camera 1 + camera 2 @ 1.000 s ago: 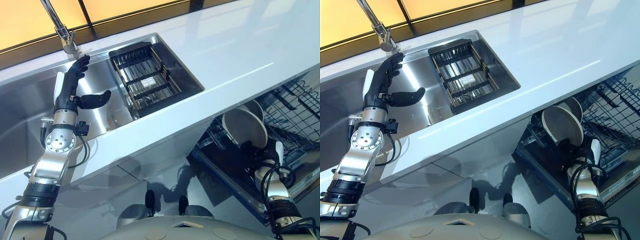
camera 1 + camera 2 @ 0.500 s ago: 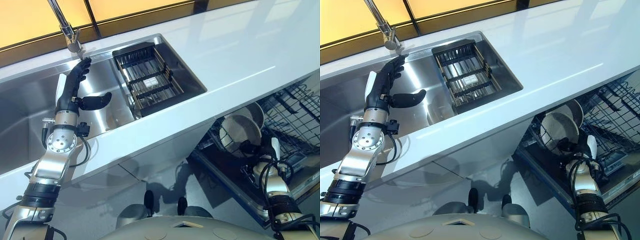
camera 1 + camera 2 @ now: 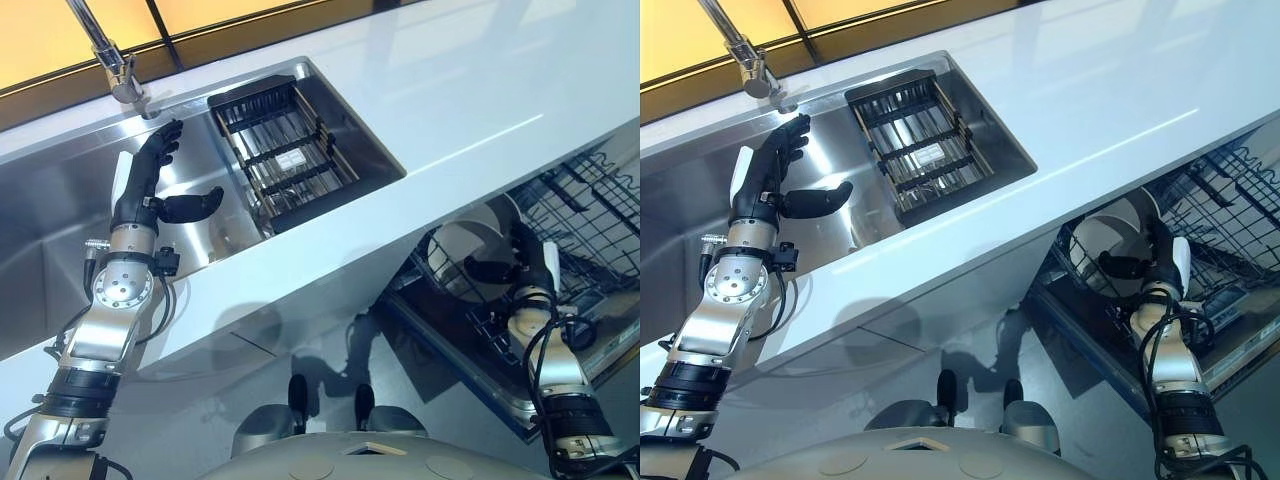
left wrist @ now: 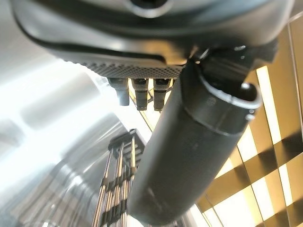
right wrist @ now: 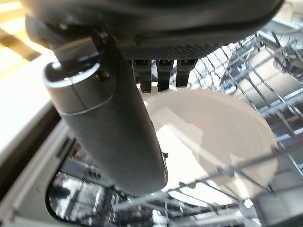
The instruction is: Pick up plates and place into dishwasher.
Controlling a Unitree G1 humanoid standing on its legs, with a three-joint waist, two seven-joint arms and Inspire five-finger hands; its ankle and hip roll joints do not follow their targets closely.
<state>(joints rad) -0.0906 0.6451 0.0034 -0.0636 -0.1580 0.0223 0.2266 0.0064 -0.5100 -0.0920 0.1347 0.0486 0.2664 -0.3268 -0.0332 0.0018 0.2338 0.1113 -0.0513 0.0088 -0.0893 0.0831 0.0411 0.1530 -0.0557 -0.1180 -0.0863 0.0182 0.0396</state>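
A white plate [image 3: 470, 255] stands on edge in the wire rack [image 3: 590, 225] of the open dishwasher [image 3: 470, 345], below the white countertop [image 3: 480, 90]. The right hand [image 3: 525, 262] is at the plate's rim with fingers straight and thumb spread, gripping nothing; whether it touches the plate cannot be told. In the steel sink [image 3: 60, 215] a dark slatted drainer basket [image 3: 283, 155] fills the right part of the basin beside the faucet [image 3: 105, 55]. The left hand [image 3: 150, 185] hovers over the sink, fingers extended, thumb out, empty.
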